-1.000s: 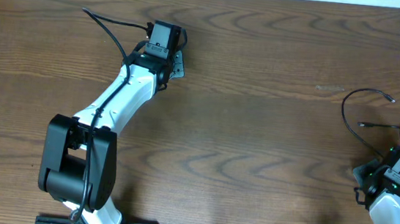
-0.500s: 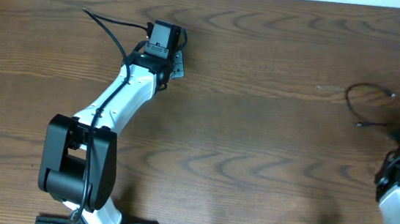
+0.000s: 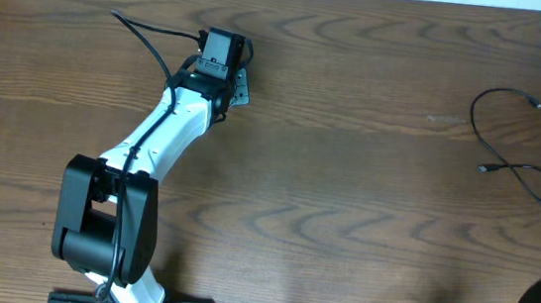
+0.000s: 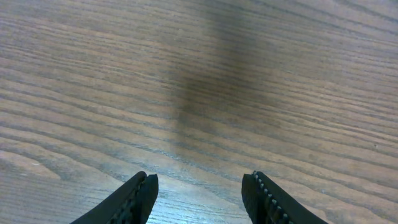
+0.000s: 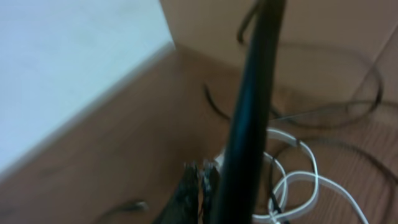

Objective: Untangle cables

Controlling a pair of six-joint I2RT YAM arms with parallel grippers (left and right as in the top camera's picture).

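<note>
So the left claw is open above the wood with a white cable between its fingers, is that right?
No. The left claw is open above the wood, but nothing lies between its fingers: the left wrist view shows only bare grain there.

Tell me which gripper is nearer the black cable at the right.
Right. The right gripper is at the right edge of the table, close beside the black cable. The left gripper hangs far across the table, at its upper left.

Two arms [image 3: 168, 132], two black cables [image 3: 472, 119], one white [image 5: 314, 167].
</note>
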